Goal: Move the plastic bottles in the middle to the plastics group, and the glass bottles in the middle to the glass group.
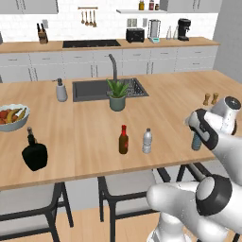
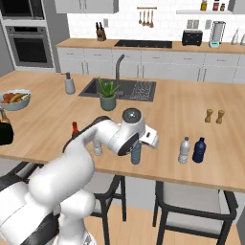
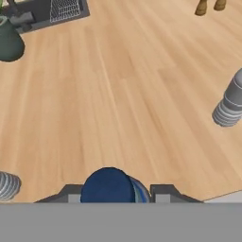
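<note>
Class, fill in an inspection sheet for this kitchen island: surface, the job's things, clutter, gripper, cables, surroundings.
Surface: wooden island counter, sink set in.
Job's things: blue-capped clear plastic bottle between the fingers; white-capped plastic bottle and red-capped brown glass bottle mid-counter; two-bottle plastics group right; squat black glass bottle left.
Clutter: potted plant, grey soap dispenser, fruit bowl, brown shakers.
Gripper: gripper shut on the bottle.
Cables: nothing seen.
Surroundings: stools, back cabinets, oven.

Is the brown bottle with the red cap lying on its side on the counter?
No, the brown bottle with the red cap stands upright on the wooden counter, beside the clear white-capped bottle.
</note>
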Controlling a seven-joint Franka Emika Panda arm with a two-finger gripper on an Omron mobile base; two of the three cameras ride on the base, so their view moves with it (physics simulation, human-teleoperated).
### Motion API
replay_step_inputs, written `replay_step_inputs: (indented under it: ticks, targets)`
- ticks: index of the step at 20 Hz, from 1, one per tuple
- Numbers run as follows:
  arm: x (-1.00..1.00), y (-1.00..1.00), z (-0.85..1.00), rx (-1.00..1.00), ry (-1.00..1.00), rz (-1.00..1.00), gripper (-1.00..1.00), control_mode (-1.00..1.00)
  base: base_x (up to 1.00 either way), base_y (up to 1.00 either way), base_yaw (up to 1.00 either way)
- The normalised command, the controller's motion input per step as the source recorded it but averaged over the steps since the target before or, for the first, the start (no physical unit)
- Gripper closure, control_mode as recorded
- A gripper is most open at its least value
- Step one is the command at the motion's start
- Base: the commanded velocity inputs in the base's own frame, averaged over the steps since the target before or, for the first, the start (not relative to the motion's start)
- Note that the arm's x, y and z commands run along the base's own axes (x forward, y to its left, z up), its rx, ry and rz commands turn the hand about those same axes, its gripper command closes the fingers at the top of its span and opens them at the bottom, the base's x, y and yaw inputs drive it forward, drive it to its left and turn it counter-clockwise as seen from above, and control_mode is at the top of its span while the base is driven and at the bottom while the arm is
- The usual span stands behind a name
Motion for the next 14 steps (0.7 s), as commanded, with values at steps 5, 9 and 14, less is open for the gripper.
replay_step_inputs:
  ticks: [5,9,14]
  targets:
    - [0.27,-0.90,0.00,0.00,0.00,-0.15,1.00,-1.00,0.00,0.00,0.00]
    - [0.19,-0.78,-0.03,0.00,0.00,-0.10,1.00,-1.00,0.00,0.00,0.00]
    - [0.25,-0.33,-0.20,0.00,0.00,-0.12,1.00,-1.00,0.00,0.00,0.00]
